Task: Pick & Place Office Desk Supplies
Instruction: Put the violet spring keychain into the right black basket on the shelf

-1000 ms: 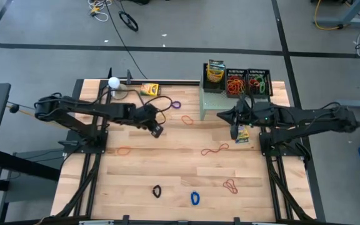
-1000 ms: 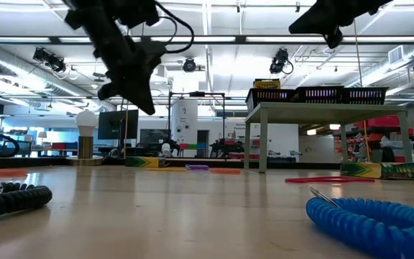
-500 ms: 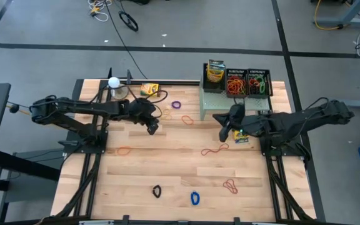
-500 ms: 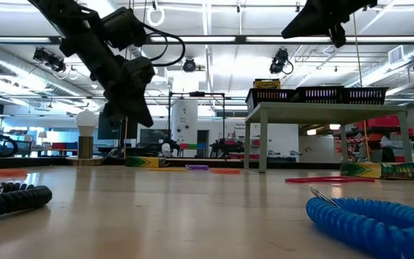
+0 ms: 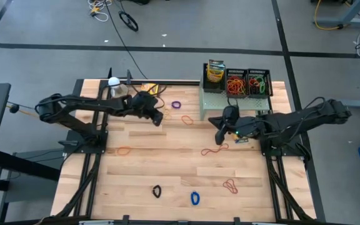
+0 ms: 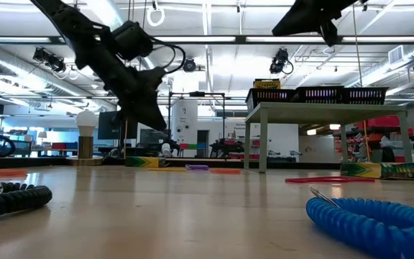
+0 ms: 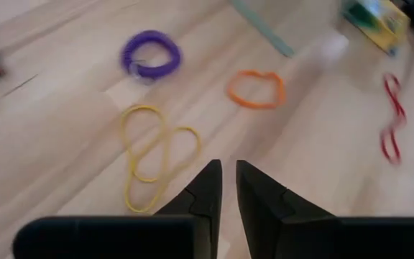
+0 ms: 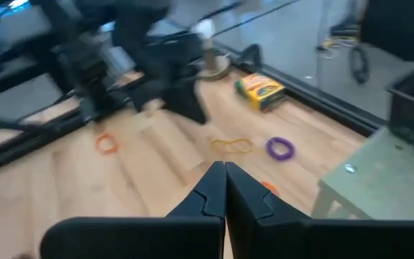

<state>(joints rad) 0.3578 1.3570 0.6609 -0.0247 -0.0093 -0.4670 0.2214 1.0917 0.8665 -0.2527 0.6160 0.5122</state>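
In the upper middle of the high frame, a yellow band (image 5: 165,113) lay flat on the table (image 5: 167,169), and the left gripper (image 5: 157,119) hung just over it. In the left wrist frame its fingers (image 7: 208,188) stood a narrow slit apart, holding nothing, tips to the right of the yellow band. A purple band (image 7: 151,54) and an orange band (image 7: 256,88) lay further out, apart from each other. Right of centre in the high frame, the right gripper (image 5: 218,137) was clenched empty, above a red band (image 5: 215,150); a crayon box (image 5: 241,137) lay partly under that arm. Another crayon box (image 8: 261,88) lay near the table's far edge, by the left arm. At upper right of the high frame a shelf (image 5: 236,100) carried three trays (image 5: 236,82). The lower half of the table was mostly open wood, with a black band (image 5: 157,190), a blue band (image 5: 195,198) and a red loop (image 5: 230,185) near the bottom edge.
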